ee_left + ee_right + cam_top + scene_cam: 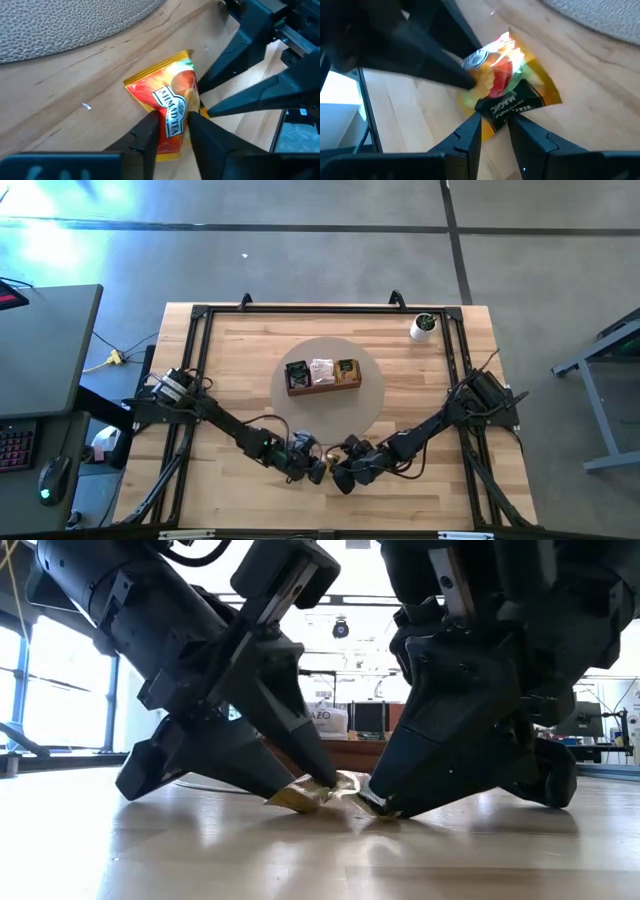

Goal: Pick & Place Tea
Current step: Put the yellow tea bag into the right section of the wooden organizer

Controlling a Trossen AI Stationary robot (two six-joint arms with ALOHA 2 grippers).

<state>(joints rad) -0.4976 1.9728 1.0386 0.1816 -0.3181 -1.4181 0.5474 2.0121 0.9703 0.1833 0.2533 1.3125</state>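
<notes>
At the near edge of the light wooden bench [240,370], about at its middle, the left gripper [316,469] and the right gripper [338,475] meet, tips almost touching. Between them lies a small flat yellow-orange tea sachet [167,110] with red fruit print, one part on the bench surface and one part lifted. The left gripper's fingers [150,135] are nearly closed and stand around one edge of this sachet. The right gripper's fingers [470,137] are also almost closed, on the opposite edge, where a black label shows. Farther on the bench, on a round grey mat [372,395], stands a brown wooden three-compartment tray [323,386] with sachets inside. A small white cup [423,327] stands at the far right corner.
</notes>
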